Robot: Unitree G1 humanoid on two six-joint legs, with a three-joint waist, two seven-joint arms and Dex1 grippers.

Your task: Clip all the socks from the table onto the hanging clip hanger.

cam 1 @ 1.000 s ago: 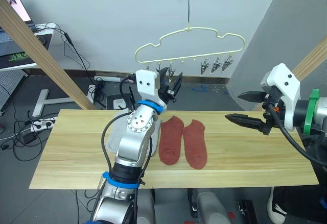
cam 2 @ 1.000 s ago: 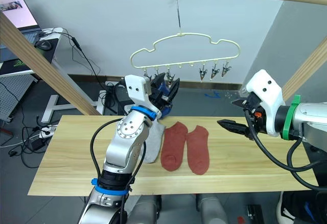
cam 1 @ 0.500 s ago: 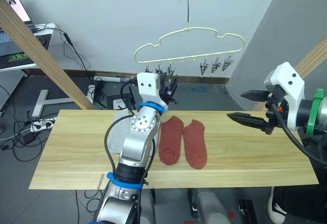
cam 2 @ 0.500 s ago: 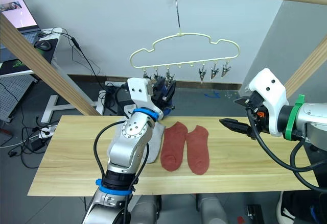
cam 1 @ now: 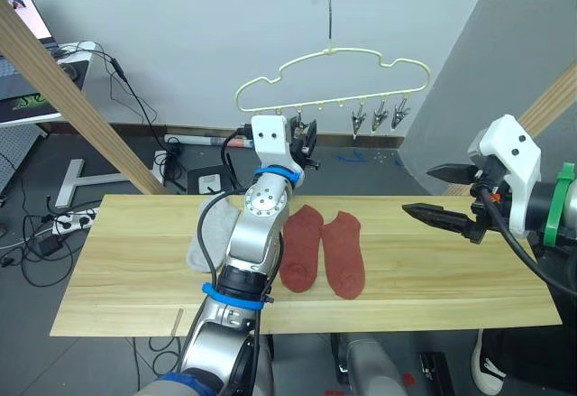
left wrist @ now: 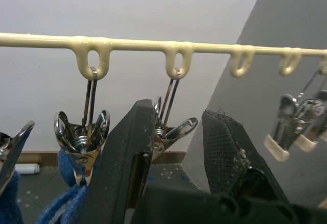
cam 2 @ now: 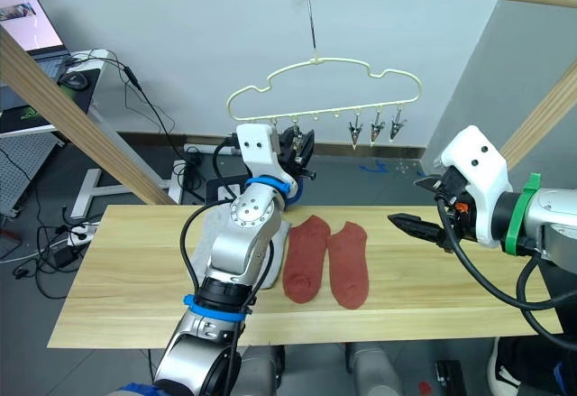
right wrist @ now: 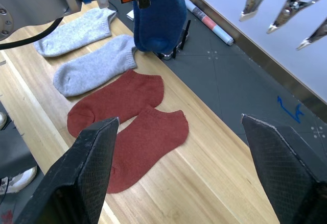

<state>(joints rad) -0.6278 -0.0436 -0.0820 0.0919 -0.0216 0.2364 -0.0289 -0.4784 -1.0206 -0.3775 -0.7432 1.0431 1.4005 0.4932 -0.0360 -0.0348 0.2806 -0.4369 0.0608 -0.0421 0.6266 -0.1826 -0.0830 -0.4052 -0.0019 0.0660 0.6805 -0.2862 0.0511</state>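
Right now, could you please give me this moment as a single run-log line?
left gripper: open, at clip on clip hanger | right gripper: open, above table | blue sock: hanging | rust red socks: on table

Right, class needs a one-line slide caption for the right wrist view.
Open right gripper above two rust red socks and two grey socks on the table, a blue sock hanging beyond.

Bright, even, soft-shadowed indoor light

A silver-grey jointed left arm (cam 1: 252, 243) with blue rings, a white wrist housing and looped black cables — the right arm (cam 2: 505, 216) wears a white shell, a green band and textured black fingers (right wrist: 92, 163)
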